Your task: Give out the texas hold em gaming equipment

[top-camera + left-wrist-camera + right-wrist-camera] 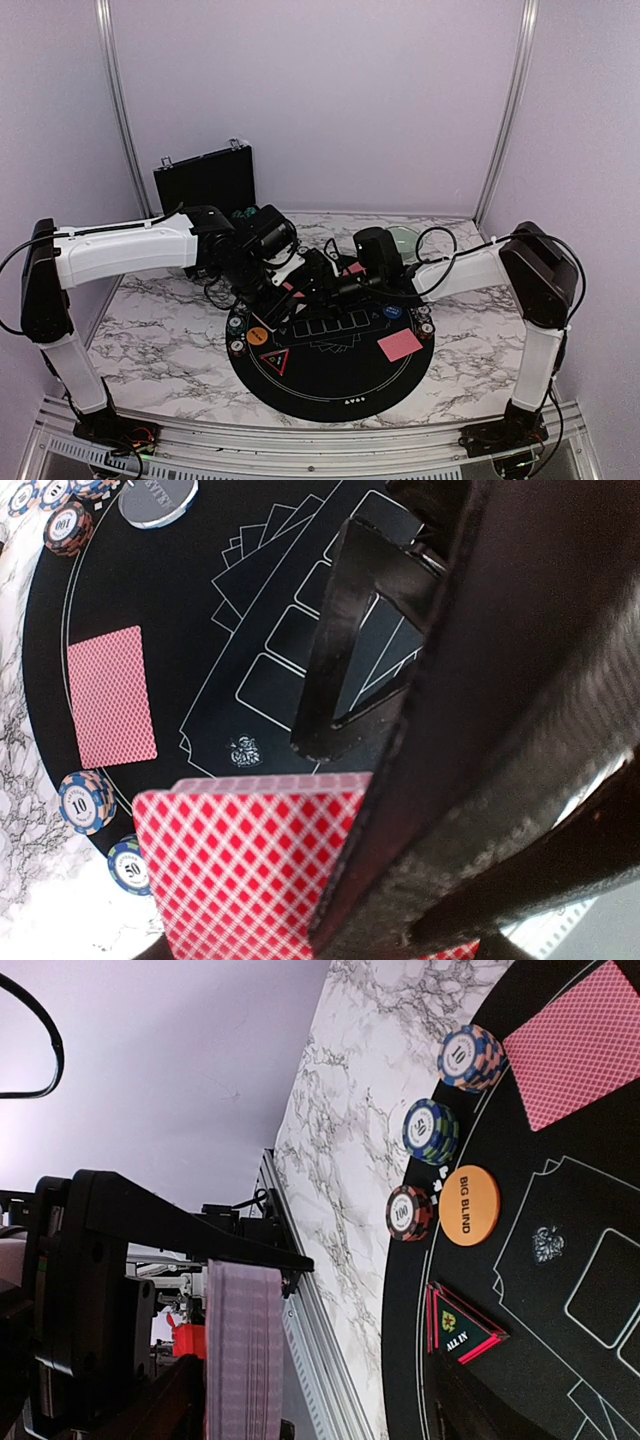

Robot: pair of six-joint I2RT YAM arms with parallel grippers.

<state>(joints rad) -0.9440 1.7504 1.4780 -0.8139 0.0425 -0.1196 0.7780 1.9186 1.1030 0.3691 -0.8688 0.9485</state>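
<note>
Surroundings: a black hard case stands upright at the rear left of the marble desk. A pale green bowl sits at the rear right, partly hidden behind the right arm. Both arms meet over the far half of the round black mat and cover its far rim.

Left tool: clamped on a deck of red-backed cards, held above the mat.
Right tool: jaws spread, just beside the deck's edge. Contact cannot be told.

On the mat: a lone card lies face down near the right rim, with a blue disc behind it.
Along the left rim stand the 10-chip stack, 50-chip stack and 100-chip stack.
The orange disc reads "BIG BLIND". The red-edged triangle reads "ALL IN".
A second card lies just past the 10-chip stack.

Room: the mat's near rim shows only printed markings. Bare marble runs along both side rims.
</note>
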